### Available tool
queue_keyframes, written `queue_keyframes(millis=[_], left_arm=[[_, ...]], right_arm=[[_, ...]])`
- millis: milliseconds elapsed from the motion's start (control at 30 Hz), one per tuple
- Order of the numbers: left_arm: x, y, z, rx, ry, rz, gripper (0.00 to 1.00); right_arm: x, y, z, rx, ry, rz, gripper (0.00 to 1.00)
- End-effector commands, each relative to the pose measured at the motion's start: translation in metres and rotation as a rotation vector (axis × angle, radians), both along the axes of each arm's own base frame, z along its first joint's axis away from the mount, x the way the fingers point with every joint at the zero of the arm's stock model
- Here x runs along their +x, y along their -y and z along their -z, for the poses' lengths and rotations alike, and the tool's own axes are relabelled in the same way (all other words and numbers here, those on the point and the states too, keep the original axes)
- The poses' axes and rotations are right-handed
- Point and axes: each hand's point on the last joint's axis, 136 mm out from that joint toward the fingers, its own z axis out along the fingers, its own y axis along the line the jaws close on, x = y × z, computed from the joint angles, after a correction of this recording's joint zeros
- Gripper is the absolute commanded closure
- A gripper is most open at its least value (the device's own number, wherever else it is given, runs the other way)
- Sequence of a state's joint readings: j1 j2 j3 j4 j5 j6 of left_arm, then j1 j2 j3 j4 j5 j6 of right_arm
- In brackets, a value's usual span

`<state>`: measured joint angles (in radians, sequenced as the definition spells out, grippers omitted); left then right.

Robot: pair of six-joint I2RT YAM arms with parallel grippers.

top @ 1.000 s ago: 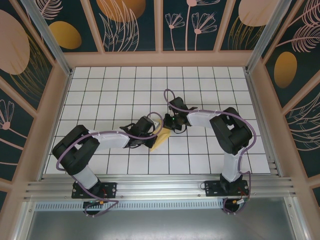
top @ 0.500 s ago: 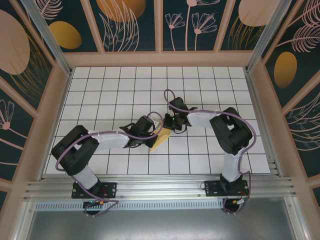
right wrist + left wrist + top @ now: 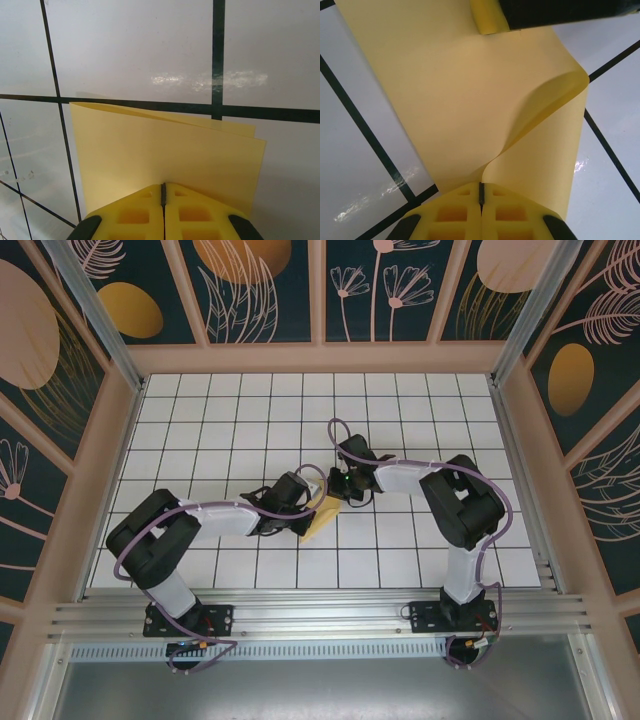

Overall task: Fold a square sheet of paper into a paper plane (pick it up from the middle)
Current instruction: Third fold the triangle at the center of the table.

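The yellow square sheet of paper (image 3: 321,519) is held just above the tiled table, between both grippers near the middle of the workspace. In the left wrist view the sheet (image 3: 450,85) bends in a loose curl and runs into my left gripper (image 3: 481,192), which is shut on its edge. The right gripper's yellow finger (image 3: 489,16) pinches the sheet's far end there. In the right wrist view the sheet (image 3: 165,147) is doubled over in two layers, and my right gripper (image 3: 163,192) is shut on its near edge. From above, the left gripper (image 3: 311,505) and right gripper (image 3: 341,496) are close together.
The white table with black grid lines (image 3: 230,420) is walled by a wooden frame (image 3: 320,358) at the back and both sides. An aluminium rail (image 3: 320,615) runs along the near edge by the arm bases.
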<state>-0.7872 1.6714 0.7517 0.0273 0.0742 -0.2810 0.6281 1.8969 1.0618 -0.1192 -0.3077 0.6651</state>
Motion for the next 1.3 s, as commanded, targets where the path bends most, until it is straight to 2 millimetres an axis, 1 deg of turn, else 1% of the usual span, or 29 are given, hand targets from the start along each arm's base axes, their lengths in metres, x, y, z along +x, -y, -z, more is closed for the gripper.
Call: queue_keyframes(millis=[0,100,200,233,300,400,500,600,633,767,833,1000,1067,1267], left_arm=[[-0.005,-0.007,0.018,0.034,-0.030,0.004,0.95],[-0.008,-0.011,0.021,0.051,-0.035,0.003,0.96],[-0.008,-0.013,0.021,0.051,-0.034,0.000,0.96],[-0.008,-0.013,0.020,0.049,-0.032,0.000,0.96],[-0.007,-0.012,0.019,0.048,-0.030,0.000,0.96],[-0.007,-0.009,0.017,0.035,-0.030,0.004,0.95],[-0.007,-0.010,0.017,0.036,-0.033,0.002,0.95],[-0.008,-0.010,0.016,0.033,-0.033,0.003,0.95],[-0.008,-0.010,0.017,0.036,-0.032,0.004,0.95],[-0.008,-0.010,0.017,0.042,-0.035,0.007,0.95],[-0.007,-0.010,0.017,0.046,-0.033,0.004,0.95],[-0.006,-0.010,0.016,0.048,-0.029,0.005,0.95],[-0.006,-0.010,0.016,0.049,-0.032,0.008,0.95],[-0.006,-0.010,0.017,0.054,-0.033,0.008,0.95]], right_arm=[[-0.018,0.010,0.013,-0.031,-0.064,0.010,0.91],[-0.007,0.010,-0.018,0.016,0.004,0.040,0.91],[-0.006,0.017,-0.041,0.051,0.053,0.079,0.91],[-0.009,0.019,-0.045,0.062,0.064,0.088,0.91],[-0.020,0.023,-0.048,0.104,0.065,0.103,0.94],[-0.041,0.017,-0.054,0.226,0.056,0.103,0.98],[-0.064,0.007,-0.056,0.321,0.037,0.090,1.00],[-0.077,-0.006,-0.059,0.378,0.037,0.061,1.00],[-0.079,-0.009,-0.056,0.380,0.028,0.060,1.00],[-0.082,-0.020,-0.044,0.378,0.003,0.046,1.00],[-0.082,-0.025,-0.043,0.398,-0.005,0.035,1.00],[-0.082,-0.024,-0.028,0.363,-0.023,0.043,1.00],[-0.082,-0.024,-0.026,0.362,-0.027,0.039,0.99],[-0.082,-0.024,-0.029,0.363,-0.023,0.037,0.99]])
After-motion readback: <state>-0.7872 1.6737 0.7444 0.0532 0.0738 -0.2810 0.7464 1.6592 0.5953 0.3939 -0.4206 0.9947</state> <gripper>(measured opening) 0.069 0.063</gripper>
